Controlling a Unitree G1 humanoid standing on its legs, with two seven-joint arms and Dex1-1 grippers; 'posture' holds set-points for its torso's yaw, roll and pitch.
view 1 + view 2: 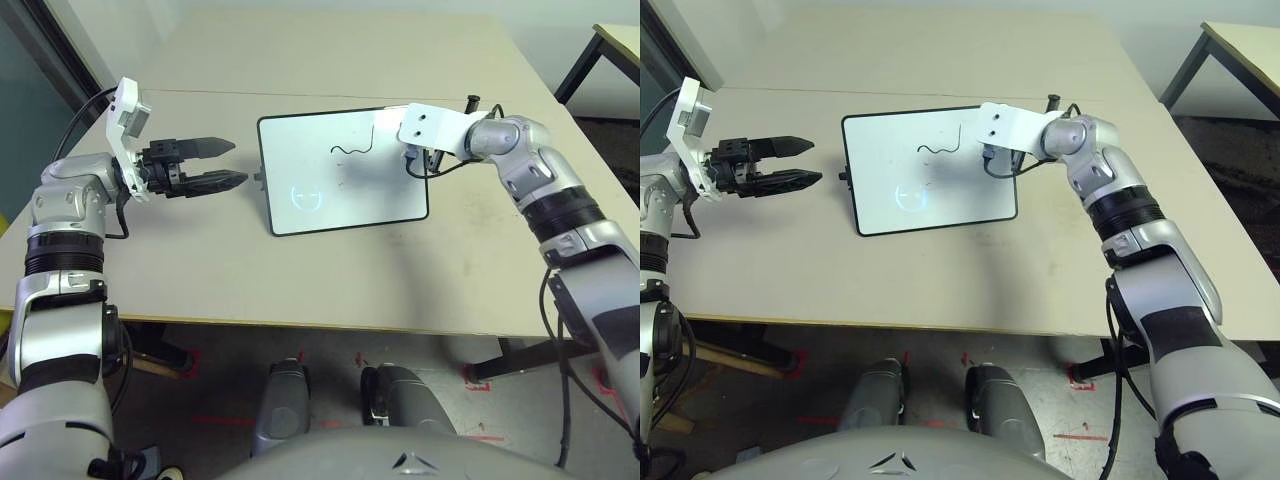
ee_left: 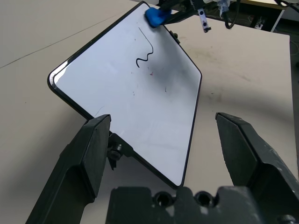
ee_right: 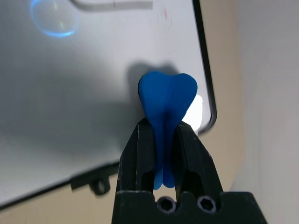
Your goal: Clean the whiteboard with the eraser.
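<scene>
Eraser [image 3: 167, 100] pinched in right gripper [image 3: 162, 140] over whiteboard [image 2: 154, 107] corner, left gripper [image 1: 215, 165] spread beside board.

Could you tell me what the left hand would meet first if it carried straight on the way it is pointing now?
Most likely the whiteboard: the open left hand points across the table at the board's near edge, where a small grey knob sticks out. It seems to sit above the table, so it might pass just over that edge.
</scene>
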